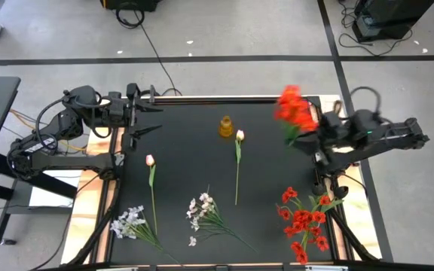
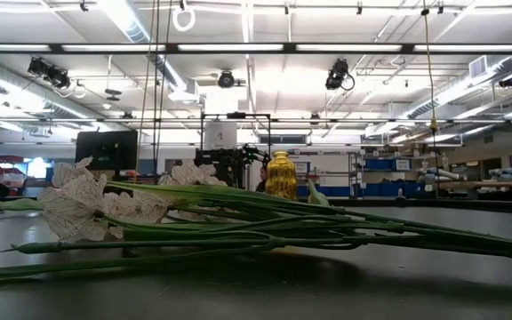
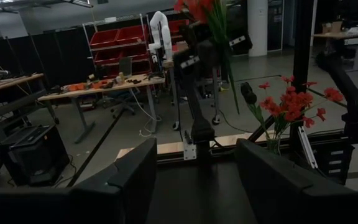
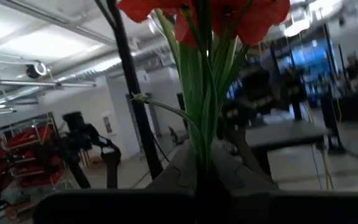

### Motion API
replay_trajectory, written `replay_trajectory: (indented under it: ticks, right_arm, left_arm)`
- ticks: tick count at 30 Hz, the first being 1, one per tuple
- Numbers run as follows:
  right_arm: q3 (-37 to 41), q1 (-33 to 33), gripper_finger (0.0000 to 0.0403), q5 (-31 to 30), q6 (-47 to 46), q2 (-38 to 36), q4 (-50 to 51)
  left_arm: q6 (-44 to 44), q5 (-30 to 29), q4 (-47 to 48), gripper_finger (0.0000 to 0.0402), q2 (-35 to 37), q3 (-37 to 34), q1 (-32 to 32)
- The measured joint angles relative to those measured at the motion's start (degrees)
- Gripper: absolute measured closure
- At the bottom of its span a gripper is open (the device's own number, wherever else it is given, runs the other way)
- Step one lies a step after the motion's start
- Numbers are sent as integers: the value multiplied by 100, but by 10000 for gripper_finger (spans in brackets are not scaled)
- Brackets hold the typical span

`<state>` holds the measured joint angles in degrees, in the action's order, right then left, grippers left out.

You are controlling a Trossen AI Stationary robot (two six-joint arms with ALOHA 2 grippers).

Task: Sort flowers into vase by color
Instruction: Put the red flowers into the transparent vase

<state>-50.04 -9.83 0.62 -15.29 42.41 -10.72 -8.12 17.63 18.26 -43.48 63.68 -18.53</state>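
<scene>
My right gripper (image 1: 304, 138) is shut on a bunch of red flowers (image 1: 294, 109) and holds it high over the table's far right part; its blossoms (image 4: 204, 14) stand above the fingers. At the far left my left gripper (image 1: 155, 119) hangs open with nothing between its fingers. A small amber vase (image 1: 226, 126) stands at the far middle. Two pink tulips (image 1: 239, 135) (image 1: 150, 160) and two white sprays (image 1: 130, 222) (image 1: 202, 211) lie flat on the black table. A second red bunch (image 1: 304, 222) is at the near right. My right gripper pinches the red bunch's green stems (image 4: 202, 155) between its two fingers, below the blossoms. The fingers come from the table's right side, roughly level, and lie across the stems. The bunch is lifted clear of the table and stands nearly upright, blossoms on top.
The second red bunch's stems (image 3: 272, 134) rise from the table's right edge and lean toward the near edge. In the low view the white sprays (image 2: 105, 200) lie in front of the vase (image 2: 281, 175). Bare black table (image 1: 187, 143) shows around the vase.
</scene>
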Motion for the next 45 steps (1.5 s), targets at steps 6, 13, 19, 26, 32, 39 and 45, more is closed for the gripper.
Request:
replay_trajectory:
  ticks: [6, 13, 19, 26, 32, 39, 45]
  right_arm:
    - [297, -72, 387, 81, 328, -1084, 49]
    - [1165, -70, 387, 555, -23, -2742, 24]
    - [1692, -70, 387, 1135, -125, -3895, 15]
    - [1844, -70, 387, 3023, -609, -4075, -294]
    - [1849, -70, 387, 3728, -1185, -4010, -759]
    - [1845, -70, 388, 3676, -1666, -3598, -1729]
    - [1845, -70, 388, 3958, -1956, -2782, -2526]
  left_arm:
    - [0, 0, 0, 177, 0, 0, -2]
    - [-2, 0, 0, 177, 0, 0, -1]
    - [0, 0, 0, 177, -2, 0, 0]
    - [0, 0, -1, 177, 0, -2, -1]
    - [0, 0, -46, 177, 0, -2, -2]
    - [0, 0, -45, 177, 0, -2, 0]
    - [0, 0, -44, 177, 0, -2, -1]
